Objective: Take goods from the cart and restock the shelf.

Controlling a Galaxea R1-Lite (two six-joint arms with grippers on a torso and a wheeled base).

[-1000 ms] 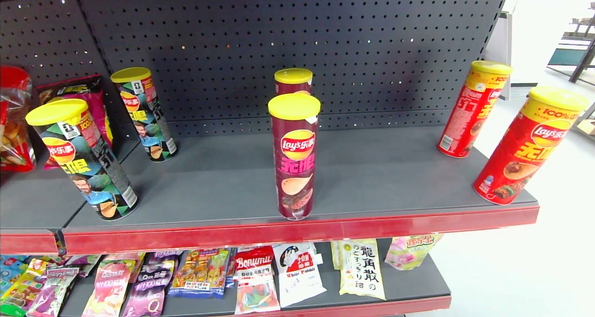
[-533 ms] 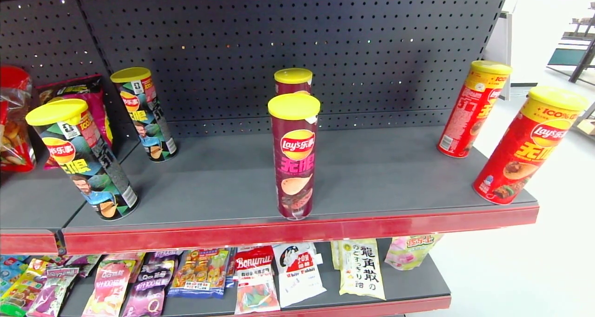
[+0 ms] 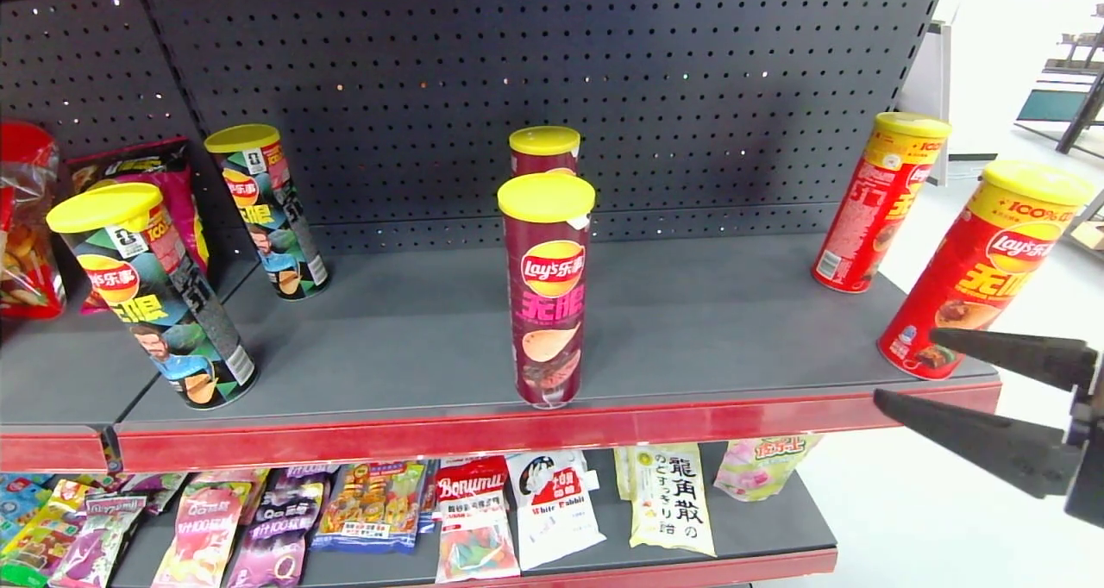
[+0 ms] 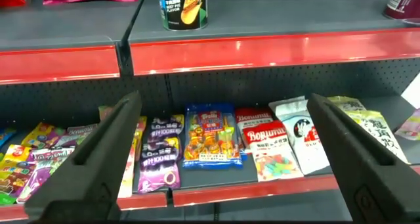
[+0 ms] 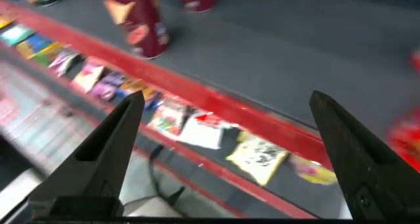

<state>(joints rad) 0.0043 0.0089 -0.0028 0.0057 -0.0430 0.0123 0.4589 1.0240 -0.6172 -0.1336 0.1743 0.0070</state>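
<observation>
Status: right claw point(image 3: 904, 365) and left claw point(image 4: 223, 98) both spread wide, nothing held. Shelf point(image 3: 517, 433) lip sits at the right claw's tips, red can point(image 3: 983, 269) just beyond. I reckon I'm about to take that can, so next I need to bring the right claw in around it.

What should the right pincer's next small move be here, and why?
Probably push in toward the shelf to grab a can: the right pincer hangs open and empty beside the front red chip can.
</observation>
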